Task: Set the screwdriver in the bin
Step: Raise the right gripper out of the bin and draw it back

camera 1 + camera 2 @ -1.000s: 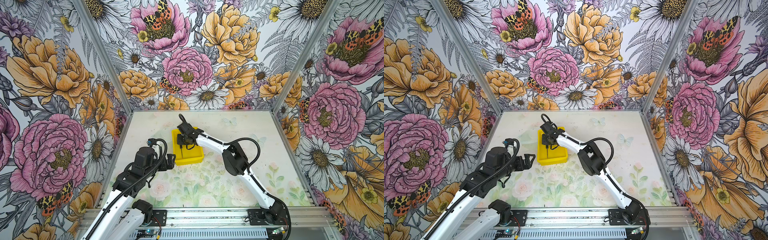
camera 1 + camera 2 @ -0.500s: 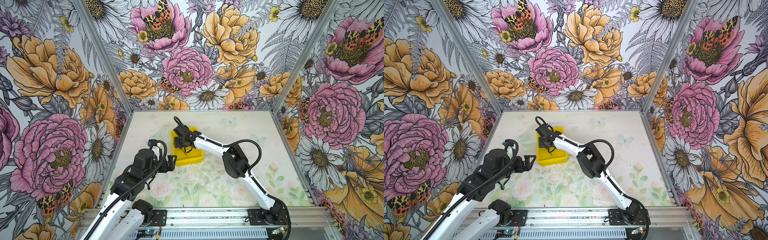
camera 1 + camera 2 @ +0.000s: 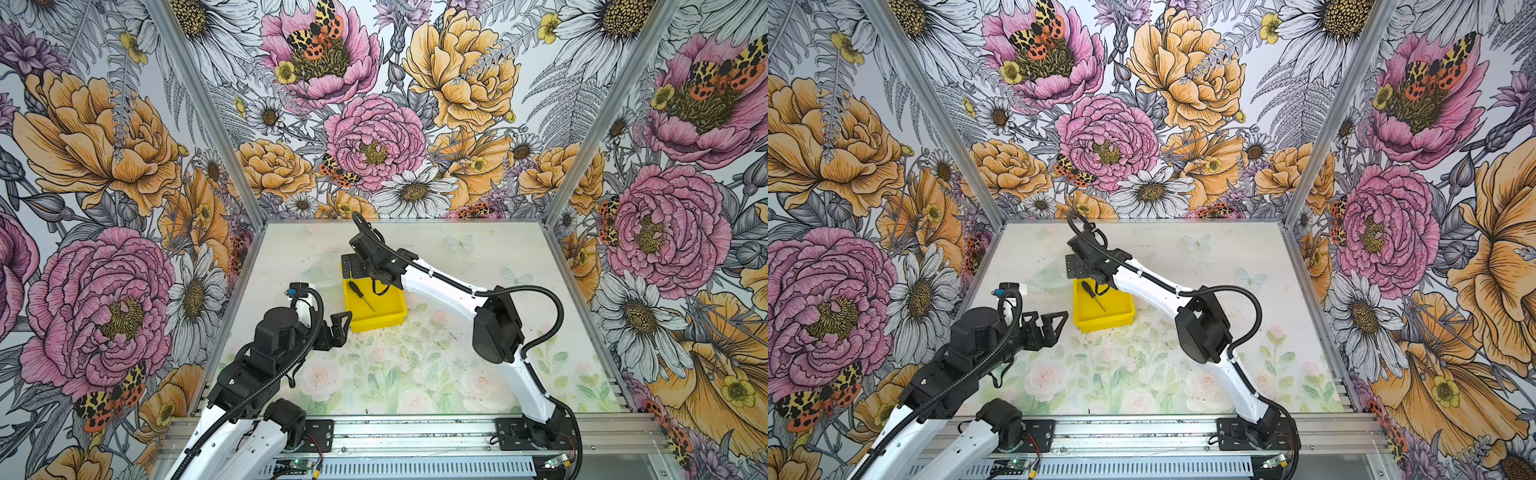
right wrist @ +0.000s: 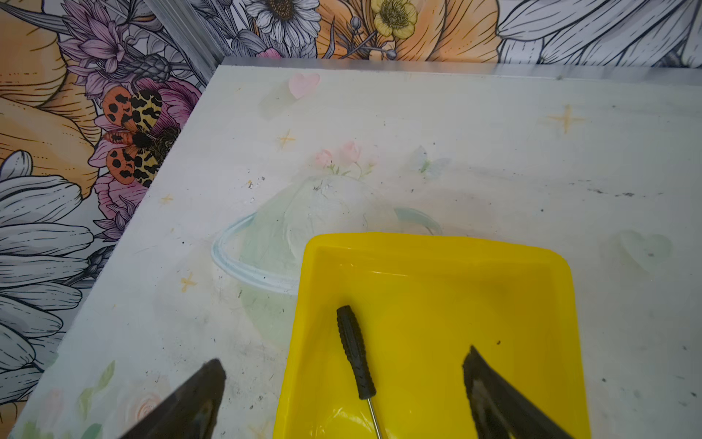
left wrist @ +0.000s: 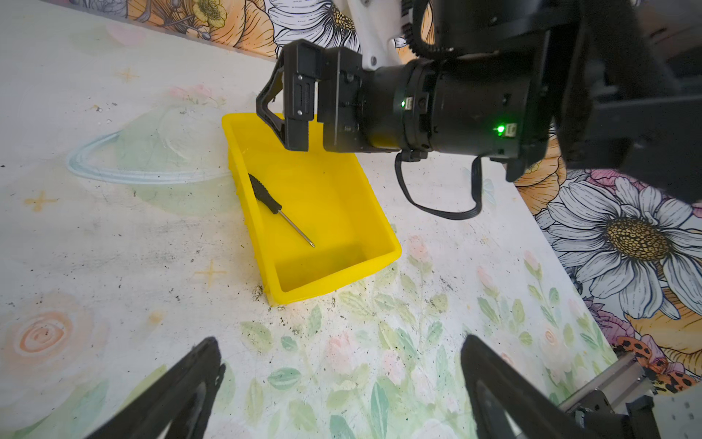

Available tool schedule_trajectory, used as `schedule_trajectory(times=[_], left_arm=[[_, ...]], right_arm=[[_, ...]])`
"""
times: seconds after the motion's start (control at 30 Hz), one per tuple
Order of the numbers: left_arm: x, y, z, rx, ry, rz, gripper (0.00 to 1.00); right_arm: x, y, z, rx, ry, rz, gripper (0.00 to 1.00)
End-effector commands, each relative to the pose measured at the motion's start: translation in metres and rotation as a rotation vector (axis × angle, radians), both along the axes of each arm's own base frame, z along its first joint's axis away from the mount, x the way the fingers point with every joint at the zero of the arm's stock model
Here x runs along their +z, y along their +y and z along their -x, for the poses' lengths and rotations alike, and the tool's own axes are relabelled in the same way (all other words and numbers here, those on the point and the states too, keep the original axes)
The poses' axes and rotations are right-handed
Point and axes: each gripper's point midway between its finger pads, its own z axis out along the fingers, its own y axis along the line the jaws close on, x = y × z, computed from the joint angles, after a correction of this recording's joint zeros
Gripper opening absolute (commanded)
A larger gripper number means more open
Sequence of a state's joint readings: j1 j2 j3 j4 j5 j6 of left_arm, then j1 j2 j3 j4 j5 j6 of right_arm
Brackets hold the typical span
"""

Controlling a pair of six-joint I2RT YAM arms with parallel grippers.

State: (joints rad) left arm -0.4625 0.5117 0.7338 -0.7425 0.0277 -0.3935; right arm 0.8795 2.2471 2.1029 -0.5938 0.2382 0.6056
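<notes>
Right gripper [image 4: 343, 360] opened wide since earlier; screwdriver [image 5: 279, 209] released, now lies flat inside bin [image 5: 380, 262], near side wall. Left gripper [image 5: 342, 344] wide, empty. Screwdriver seems light, stiff, thin; ribbed handle best for grip.

A pale table [image 3: 415, 374] printed with faint roses and leaves, flecked with dark specks, is boxed on three sides by walls [image 3: 415, 83] of bold pink and orange flower wallpaper; aluminium posts [image 3: 210, 112] rise from its far corners, an aluminium rail [image 3: 415, 429] lines its near edge.

screwdriver [image 4: 359, 365] tip cropped in right wrist view, bin [image 4: 437, 241] partly cropped
</notes>
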Motion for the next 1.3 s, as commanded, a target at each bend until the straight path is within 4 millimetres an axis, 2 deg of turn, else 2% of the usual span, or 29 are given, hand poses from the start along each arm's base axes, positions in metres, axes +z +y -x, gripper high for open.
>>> schedule_trajectory(times=[0.0, 0.2, 0.3, 0.43, 0.5, 0.6, 0.77, 0.87, 1.03, 1.17, 1.27], left_arm=[[0.009, -0.011, 0.004, -0.061, -0.049, 0.041, 0.99], [0.022, -0.013, 0.013, -0.093, -0.108, 0.08, 0.99], [0.025, -0.013, 0.016, -0.093, -0.124, 0.087, 0.99], [0.025, -0.006, 0.015, -0.053, -0.136, 0.087, 0.99], [0.023, 0.001, 0.012, -0.008, -0.134, 0.08, 0.99], [0.022, 0.014, 0.009, 0.065, -0.131, 0.062, 0.99], [0.01, 0.021, 0.001, 0.123, -0.106, 0.026, 0.99], [0.0, 0.022, -0.007, 0.146, -0.08, 0.0, 0.99], [-0.015, 0.026, -0.019, 0.188, -0.071, -0.06, 0.99], [-0.017, 0.039, -0.022, 0.243, -0.105, -0.109, 0.99], [-0.014, 0.049, -0.021, 0.273, -0.159, -0.144, 0.99]], right_arm=[[0.031, -0.021, 0.012, -0.072, -0.058, 0.021, 0.99], [0.058, -0.054, 0.046, -0.138, -0.14, 0.081, 0.99], [0.068, -0.078, 0.06, -0.193, -0.17, 0.094, 1.0], [0.078, -0.12, 0.071, -0.286, -0.217, 0.124, 1.0], [0.08, -0.144, 0.075, -0.336, -0.231, 0.134, 0.99], [0.072, -0.193, 0.077, -0.436, -0.242, 0.155, 0.99], [0.058, -0.288, 0.08, -0.608, -0.241, 0.15, 1.0], [0.058, -0.326, 0.082, -0.631, -0.294, 0.19, 1.0], [0.058, -0.355, 0.085, -0.549, -0.419, 0.204, 1.0], [0.043, -0.377, 0.089, -0.549, -0.449, 0.213, 0.99], [0.027, -0.38, 0.089, -0.523, -0.47, 0.192, 0.99]])
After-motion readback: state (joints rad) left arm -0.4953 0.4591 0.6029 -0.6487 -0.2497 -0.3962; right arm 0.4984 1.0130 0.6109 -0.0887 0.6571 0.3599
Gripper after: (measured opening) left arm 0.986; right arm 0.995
